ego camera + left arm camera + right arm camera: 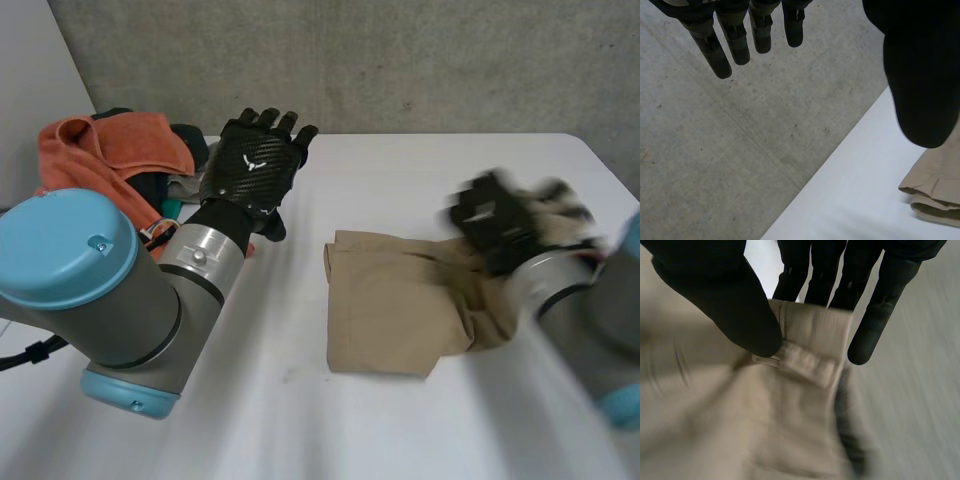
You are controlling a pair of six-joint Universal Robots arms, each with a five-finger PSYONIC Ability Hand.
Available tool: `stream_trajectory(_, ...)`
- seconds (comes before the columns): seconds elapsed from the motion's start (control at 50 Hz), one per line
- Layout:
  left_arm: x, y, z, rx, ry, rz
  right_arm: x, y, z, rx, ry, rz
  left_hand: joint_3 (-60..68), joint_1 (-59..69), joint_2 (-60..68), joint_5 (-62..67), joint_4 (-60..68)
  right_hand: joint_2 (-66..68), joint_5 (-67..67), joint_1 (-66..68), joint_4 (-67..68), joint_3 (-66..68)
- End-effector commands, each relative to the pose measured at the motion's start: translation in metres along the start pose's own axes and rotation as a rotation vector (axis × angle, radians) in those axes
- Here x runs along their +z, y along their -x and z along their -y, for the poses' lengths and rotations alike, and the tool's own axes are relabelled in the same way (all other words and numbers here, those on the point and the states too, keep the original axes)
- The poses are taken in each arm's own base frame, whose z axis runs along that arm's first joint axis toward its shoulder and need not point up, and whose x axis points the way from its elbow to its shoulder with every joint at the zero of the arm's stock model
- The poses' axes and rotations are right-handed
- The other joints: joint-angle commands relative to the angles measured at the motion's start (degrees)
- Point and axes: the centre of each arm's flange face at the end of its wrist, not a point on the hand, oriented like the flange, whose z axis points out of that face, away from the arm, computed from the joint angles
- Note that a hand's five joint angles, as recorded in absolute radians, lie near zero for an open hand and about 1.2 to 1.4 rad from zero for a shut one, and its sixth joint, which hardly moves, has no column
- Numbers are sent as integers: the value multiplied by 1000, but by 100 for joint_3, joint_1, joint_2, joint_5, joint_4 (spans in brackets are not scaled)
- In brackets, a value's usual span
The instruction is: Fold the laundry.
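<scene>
as r robot hand [730,305] pinches cloth [815,332], part hidden

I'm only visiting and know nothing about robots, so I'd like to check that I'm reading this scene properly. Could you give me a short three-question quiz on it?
1. True or false: the robot's left hand holds the crumpled tan cloth garment.
2. Pick one: the right hand pinches the garment at A) its hemmed edge, B) its middle, C) nowhere.
3. Fill in: the rumpled orange terry towel lies on the white table beside the robot's ___ arm.

Key:
1. False. The left hand is raised, with straight fingers and nothing in it.
2. A. The thumb presses the hem against the fingers.
3. Left.
</scene>
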Motion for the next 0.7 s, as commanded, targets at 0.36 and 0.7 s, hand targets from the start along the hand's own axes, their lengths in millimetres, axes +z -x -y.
stream_trajectory(0.36,15,-27,46,-168,-94,-71,-19,-55,44,897,-197,23,-181,-46,-153,-236,-135,-5677,-5458,-5158,-5852,-5820)
stream_trajectory(0.7,15,-91,-33,-248,331,-133,38,-14,-33,921,263,255,308,443,336,252,353,-5677,-5458,-5158,-5852,-5820)
